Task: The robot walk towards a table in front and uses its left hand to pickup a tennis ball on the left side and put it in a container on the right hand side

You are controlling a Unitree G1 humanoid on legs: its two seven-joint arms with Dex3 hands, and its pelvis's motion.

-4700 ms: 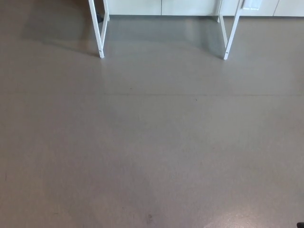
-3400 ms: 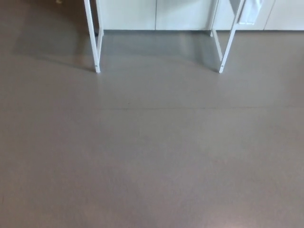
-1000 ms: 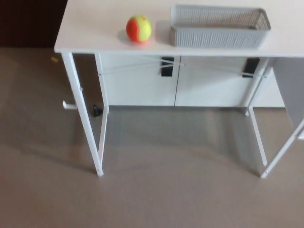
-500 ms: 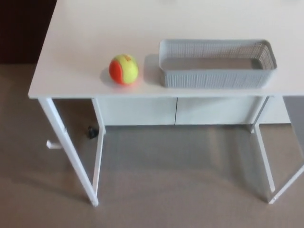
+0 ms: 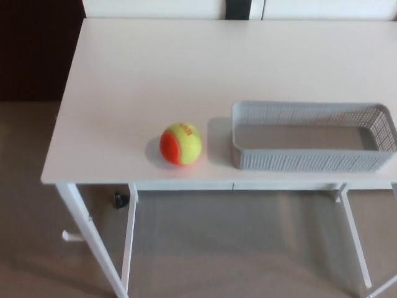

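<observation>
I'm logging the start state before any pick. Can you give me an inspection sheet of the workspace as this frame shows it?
Surface: white table, level, on thin white legs.
Job's things: orange and yellow tennis ball near the front edge, left of the grey mesh basket; the two are apart, and the basket is empty.
Clutter: nothing seen on the table.
Hands: neither in view.
Cables: nothing seen.
Surroundings: grey floor; small black object on it under the table; white cabinets behind.
</observation>
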